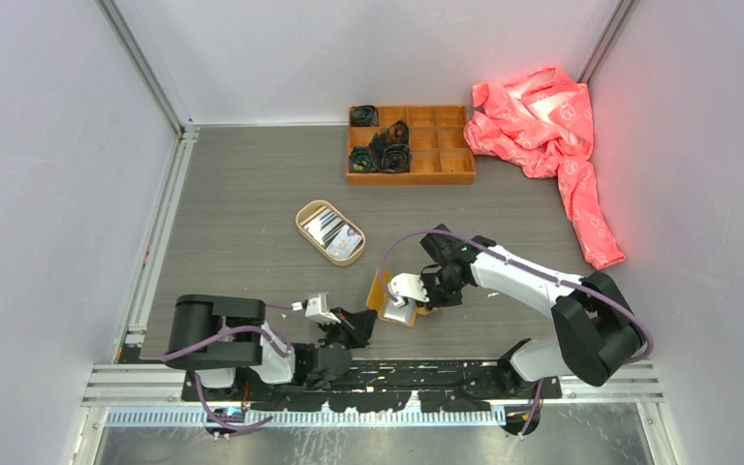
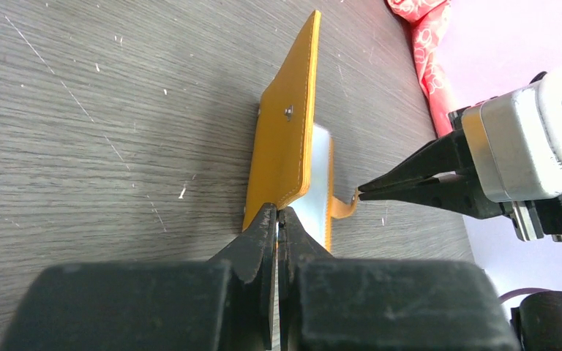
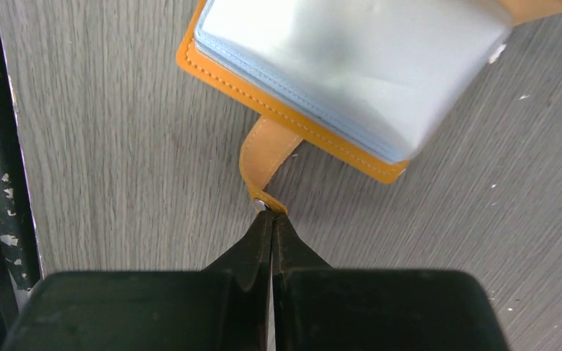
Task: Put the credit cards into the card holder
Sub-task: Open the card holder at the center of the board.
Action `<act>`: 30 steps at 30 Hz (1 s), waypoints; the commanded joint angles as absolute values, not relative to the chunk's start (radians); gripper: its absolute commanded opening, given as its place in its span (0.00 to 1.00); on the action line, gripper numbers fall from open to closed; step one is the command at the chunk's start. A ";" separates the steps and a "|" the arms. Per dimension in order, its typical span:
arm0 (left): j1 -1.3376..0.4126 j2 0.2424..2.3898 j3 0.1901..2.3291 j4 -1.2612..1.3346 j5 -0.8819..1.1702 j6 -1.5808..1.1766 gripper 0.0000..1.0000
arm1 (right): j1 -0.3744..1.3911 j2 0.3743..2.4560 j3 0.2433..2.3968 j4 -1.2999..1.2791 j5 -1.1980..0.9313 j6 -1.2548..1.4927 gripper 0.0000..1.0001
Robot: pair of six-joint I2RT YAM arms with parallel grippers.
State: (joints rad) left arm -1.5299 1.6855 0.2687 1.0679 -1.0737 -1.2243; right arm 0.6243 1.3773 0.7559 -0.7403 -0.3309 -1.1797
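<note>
The mustard-orange card holder (image 1: 384,295) lies open near the table's front, its pale sleeves showing (image 3: 351,66). My left gripper (image 2: 278,213) is shut on the corner of its raised front cover (image 2: 285,139), holding the cover upright. My right gripper (image 3: 271,212) is shut on the holder's small closure strap (image 3: 262,157), pulling it sideways; it also shows in the left wrist view (image 2: 410,183). The credit cards (image 1: 330,231) lie stacked in the oval tan tray (image 1: 307,215), behind the holder.
A large orange wooden compartment box (image 1: 446,165) with dark rolled items stands at the back. A pink-red cloth (image 1: 552,126) lies at the back right. A metal rail (image 1: 160,223) runs along the table's left edge.
</note>
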 commanded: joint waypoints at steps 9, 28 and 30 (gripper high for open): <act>-1.534 1.884 0.265 1.429 -1.082 -1.159 0.00 | 0.604 1.355 0.789 -0.719 -0.356 -1.093 0.10; -1.534 1.769 0.424 0.996 -1.144 -1.099 0.00 | 0.564 1.224 0.699 -0.701 -0.620 -1.195 0.29; -1.534 1.768 0.424 0.987 -1.143 -1.109 0.00 | 0.577 1.261 0.699 -0.680 -0.565 -1.193 0.26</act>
